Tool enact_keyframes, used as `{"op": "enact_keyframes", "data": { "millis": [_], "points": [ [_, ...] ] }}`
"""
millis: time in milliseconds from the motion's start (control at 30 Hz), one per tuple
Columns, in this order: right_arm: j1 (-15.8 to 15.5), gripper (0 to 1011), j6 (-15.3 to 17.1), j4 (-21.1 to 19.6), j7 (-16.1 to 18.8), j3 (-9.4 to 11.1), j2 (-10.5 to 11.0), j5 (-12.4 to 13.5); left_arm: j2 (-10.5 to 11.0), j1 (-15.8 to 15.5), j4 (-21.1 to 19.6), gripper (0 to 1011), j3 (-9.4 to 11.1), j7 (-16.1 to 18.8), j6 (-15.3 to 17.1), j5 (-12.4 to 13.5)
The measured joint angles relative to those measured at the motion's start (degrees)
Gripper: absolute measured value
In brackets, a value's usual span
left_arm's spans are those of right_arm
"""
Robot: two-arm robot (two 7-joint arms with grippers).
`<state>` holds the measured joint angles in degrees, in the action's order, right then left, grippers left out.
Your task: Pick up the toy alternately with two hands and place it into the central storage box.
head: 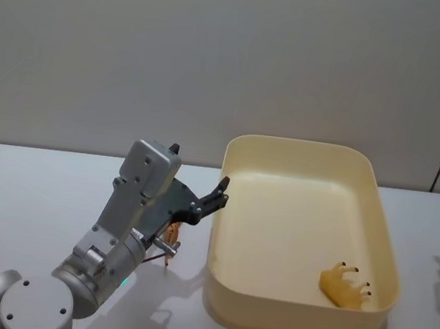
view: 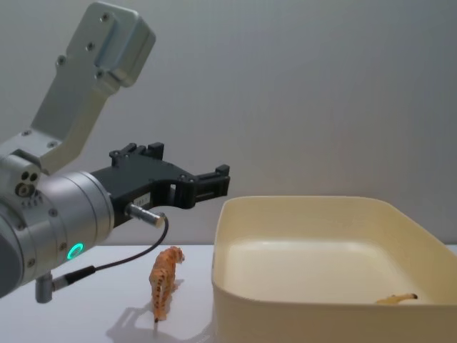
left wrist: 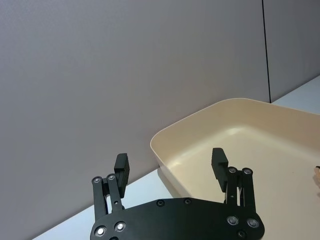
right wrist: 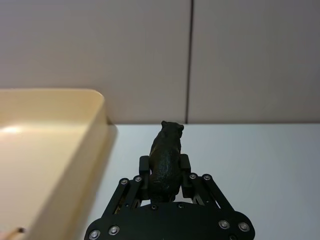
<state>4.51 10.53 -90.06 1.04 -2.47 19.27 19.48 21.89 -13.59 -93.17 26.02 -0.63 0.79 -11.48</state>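
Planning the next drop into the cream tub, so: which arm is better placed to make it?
Right. The right gripper is shut on a black bear toy just beside the storage box. The left gripper hangs open and empty, with the orange tiger standing on the table near it.

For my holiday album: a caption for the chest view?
Open left gripper hovers above a striped orange toy beside the cream tub.

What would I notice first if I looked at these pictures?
The big cream-yellow tub mid-table, a yellow toy animal in its near right corner. The left gripper hangs open by its left rim, above an orange tiger toy. Right of the tub, the right gripper clamps a black bear toy.
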Motion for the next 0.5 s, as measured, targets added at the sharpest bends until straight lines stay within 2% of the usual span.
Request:
{"op": "enact_keyframes", "data": {
  "millis": [267, 500],
  "points": [
    [1.9, 313, 2.3, -4.3, 2.9, -1.6, -1.9, 2.0, 0.0, 0.0, 0.0, 1001, 0.0, 0.0, 0.0, 0.0],
    [4.1, 313, 4.8, -5.4, 5.4, -3.9, -4.3, 1.5, 0.0, 0.0, 0.0, 1001, 0.0, 0.0, 0.0, 0.0]
  ]
}}
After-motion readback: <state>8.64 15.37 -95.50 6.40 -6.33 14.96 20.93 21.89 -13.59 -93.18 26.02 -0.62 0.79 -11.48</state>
